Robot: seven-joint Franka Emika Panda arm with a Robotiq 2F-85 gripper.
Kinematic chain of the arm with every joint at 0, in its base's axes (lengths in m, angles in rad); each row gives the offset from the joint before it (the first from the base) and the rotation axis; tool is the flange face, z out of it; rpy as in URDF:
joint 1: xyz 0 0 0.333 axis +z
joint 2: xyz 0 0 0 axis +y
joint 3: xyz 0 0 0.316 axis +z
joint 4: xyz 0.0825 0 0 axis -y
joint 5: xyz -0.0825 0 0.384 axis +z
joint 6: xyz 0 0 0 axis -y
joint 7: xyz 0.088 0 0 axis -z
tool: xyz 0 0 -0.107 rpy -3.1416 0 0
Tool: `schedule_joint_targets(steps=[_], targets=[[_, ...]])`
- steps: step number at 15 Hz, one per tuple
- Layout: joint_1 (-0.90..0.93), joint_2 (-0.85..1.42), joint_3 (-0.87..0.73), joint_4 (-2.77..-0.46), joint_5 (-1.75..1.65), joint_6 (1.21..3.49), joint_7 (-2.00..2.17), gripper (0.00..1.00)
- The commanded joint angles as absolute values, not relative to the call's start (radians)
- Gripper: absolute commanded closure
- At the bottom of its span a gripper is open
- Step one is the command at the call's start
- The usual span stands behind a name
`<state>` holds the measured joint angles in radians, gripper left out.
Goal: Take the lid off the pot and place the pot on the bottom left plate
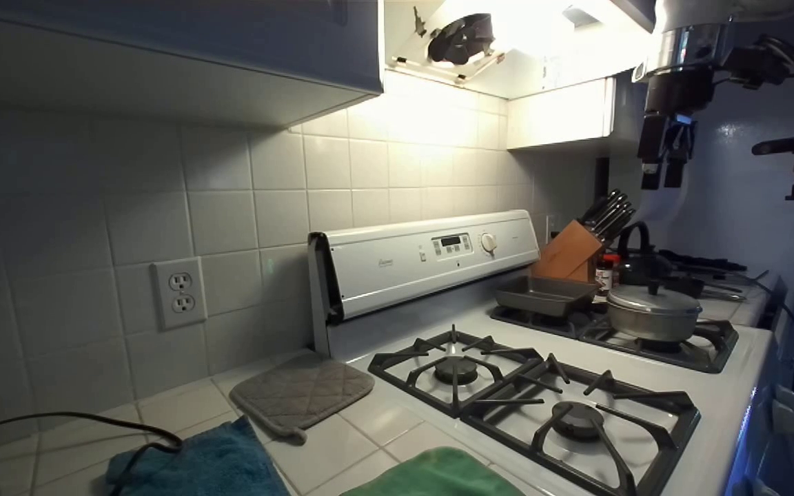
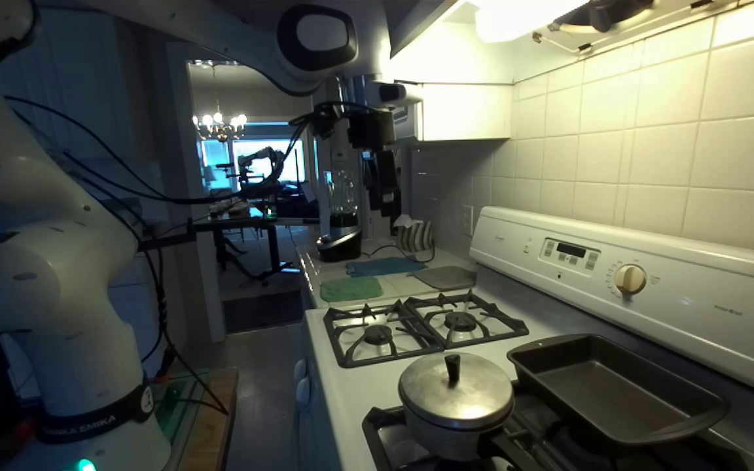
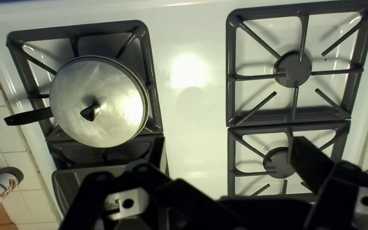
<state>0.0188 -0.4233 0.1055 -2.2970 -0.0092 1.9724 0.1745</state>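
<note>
The grey metal pot [image 1: 652,325] sits on the front right burner. It shows in an exterior view [image 2: 446,437], and its black handle shows in the wrist view [image 3: 30,116]. The round metal lid [image 2: 429,392] with a dark knob lies on the pot; it also shows in the wrist view [image 3: 104,86]. The bottom left plate [image 1: 577,420], the front left burner with black grate, carries nothing; it shows in an exterior view [image 2: 377,335] and in the wrist view [image 3: 292,70]. My gripper [image 3: 228,143] is open, empty and high above the stove; it points down in both exterior views [image 1: 662,178] [image 2: 387,196].
A dark baking pan [image 2: 612,386] stands on the back right burner beside the pot. A knife block [image 1: 568,251], spice bottles [image 1: 605,274] and a kettle [image 1: 638,265] stand past it. A range hood [image 1: 507,55] hangs overhead. Cloths [image 2: 351,289] lie on the far counter.
</note>
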Motion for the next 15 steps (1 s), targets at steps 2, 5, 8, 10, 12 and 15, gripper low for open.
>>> schedule_joint_targets(steps=[2,5,8,10,12,15], targets=[[0.024,-0.423,0.101,-2.296,-0.012,1.971,0.176,0.00],[0.024,-0.423,0.101,-2.296,-0.012,1.971,0.176,0.00],[0.007,-0.420,0.085,-2.319,-0.010,1.969,0.192,0.00],[-0.005,-0.427,0.069,-2.346,-0.011,1.976,0.195,0.00],[-0.019,-0.437,0.053,-2.377,-0.022,2.000,0.187,0.00],[-0.044,-0.451,0.045,-2.427,-0.077,2.079,0.171,0.00]])
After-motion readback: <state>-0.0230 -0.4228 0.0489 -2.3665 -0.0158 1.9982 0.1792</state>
